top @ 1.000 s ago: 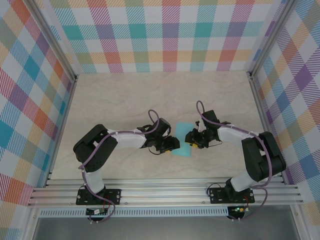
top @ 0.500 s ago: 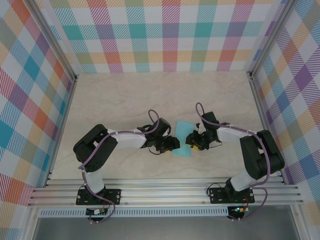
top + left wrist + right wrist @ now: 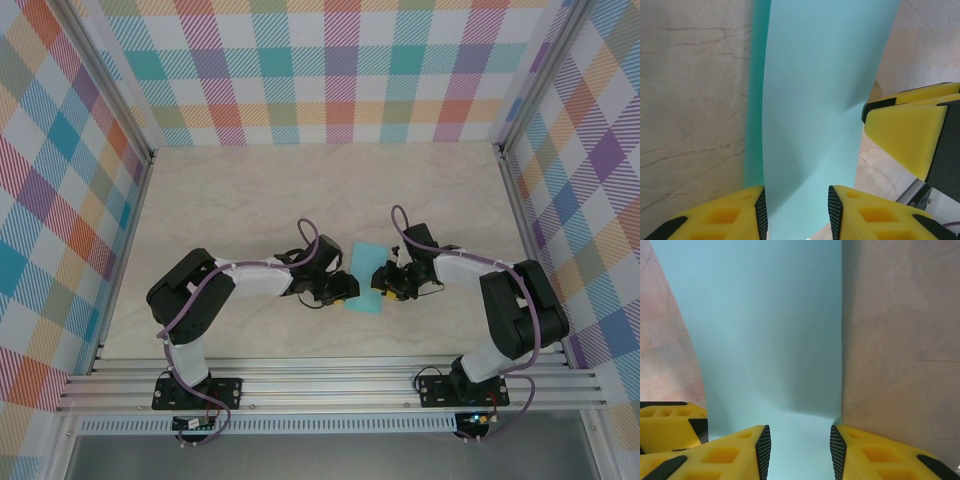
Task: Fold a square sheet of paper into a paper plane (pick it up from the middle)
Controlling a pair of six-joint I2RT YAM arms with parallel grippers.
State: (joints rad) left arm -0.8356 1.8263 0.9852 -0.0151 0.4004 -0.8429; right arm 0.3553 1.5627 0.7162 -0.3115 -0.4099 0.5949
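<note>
Left pincer (image 3: 797,202) and right pincer (image 3: 800,442) part-open astride square sheet of paper (image 3: 366,300) on table (image 3: 300,195)

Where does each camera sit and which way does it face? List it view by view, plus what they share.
Top external: above and behind the bases, looking down on the table; both arms whole, left gripper and right gripper flanking the cyan paper.
Left wrist: on the left arm, looking along its own fingers over the paper; a right gripper finger at right.
Right wrist: on the right arm, looking along its fingers over the paper; a left gripper finger lower left.
Shared: all three see the paper.
</note>
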